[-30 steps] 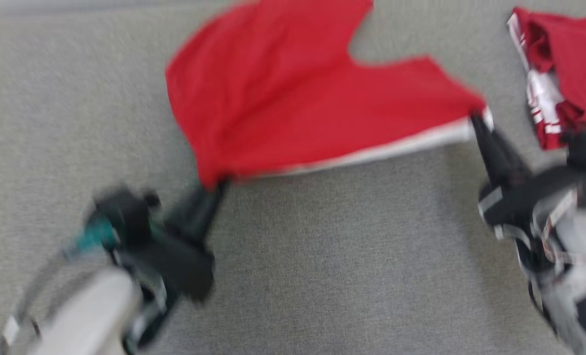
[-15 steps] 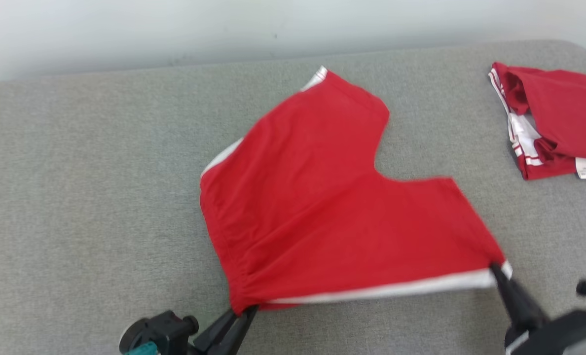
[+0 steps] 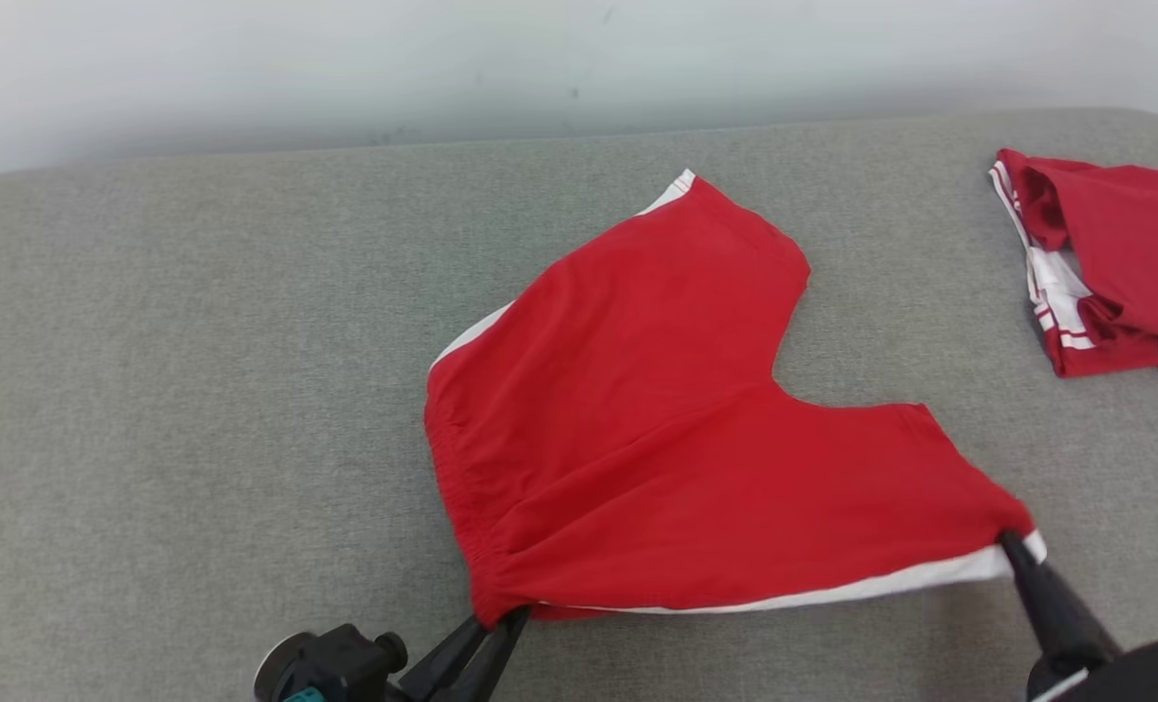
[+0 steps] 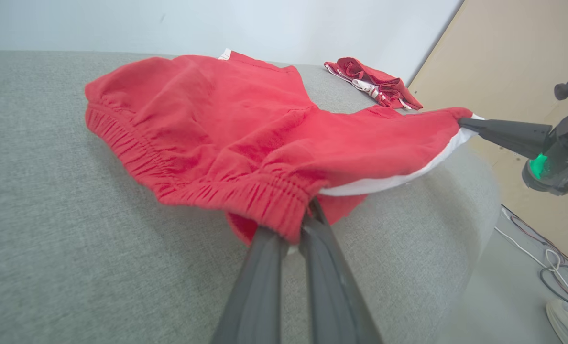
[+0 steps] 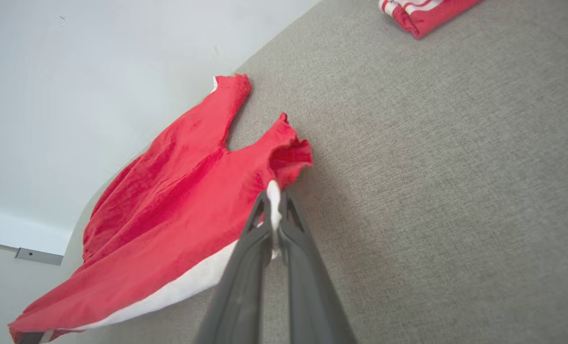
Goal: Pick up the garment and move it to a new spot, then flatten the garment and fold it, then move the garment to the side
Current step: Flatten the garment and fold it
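The garment is a pair of red shorts with white side stripes, spread over the grey padded surface with its legs pointing right and back right. My left gripper is shut on the elastic waistband corner. My right gripper is shut on the hem corner of the near leg at the white stripe. The near edge hangs stretched between the two grippers, slightly off the surface. In the left wrist view the right gripper shows at the far right, holding the garment.
A second red and white garment lies folded at the back right of the surface, also seen as folded clothing. A pale wall runs behind. Cables lie on the floor past the surface's rounded right end.
The head camera has tilted up, bringing the wall and far edge into view. Both grippers stay shut on the garment, which now lies more spread and a little farther right.
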{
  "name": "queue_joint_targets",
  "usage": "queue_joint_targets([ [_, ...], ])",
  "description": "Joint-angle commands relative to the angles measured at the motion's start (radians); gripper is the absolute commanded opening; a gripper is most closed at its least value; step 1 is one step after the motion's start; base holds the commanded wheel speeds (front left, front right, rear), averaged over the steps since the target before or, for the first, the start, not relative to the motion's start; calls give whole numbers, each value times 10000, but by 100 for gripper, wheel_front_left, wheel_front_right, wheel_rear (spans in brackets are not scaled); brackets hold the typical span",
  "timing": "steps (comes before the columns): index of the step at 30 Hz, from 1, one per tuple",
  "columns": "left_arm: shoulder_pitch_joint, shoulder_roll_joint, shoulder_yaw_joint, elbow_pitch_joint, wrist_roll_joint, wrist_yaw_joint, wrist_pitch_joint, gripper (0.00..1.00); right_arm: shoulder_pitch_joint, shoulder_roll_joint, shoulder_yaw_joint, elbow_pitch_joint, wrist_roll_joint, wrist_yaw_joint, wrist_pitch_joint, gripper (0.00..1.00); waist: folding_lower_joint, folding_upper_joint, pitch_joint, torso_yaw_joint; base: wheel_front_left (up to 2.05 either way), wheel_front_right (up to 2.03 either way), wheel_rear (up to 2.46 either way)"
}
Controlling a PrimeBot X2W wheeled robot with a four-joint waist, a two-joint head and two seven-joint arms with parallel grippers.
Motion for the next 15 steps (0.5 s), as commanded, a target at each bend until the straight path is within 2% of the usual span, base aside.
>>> queue_joint_targets([
  [1, -120, -71, 58, -71, 164, -56, -14, 0, -339, 231, -250, -174, -84, 2, 230, 0, 0, 1, -6, 108, 0, 0, 0],
  [8, -645, -250, 30, -210, 329, -138, -14, 0, -1522, 435, -1009, -77, -133, 2, 924, 0, 0, 1, 136, 423, 0, 0, 0],
  [15, -1786, -428, -154, -139, 349, -222, -15, 0, -4049, 375, -1063, 792, -596, 2, 1512, 0, 0, 1, 616, 751, 0, 0, 0],
])
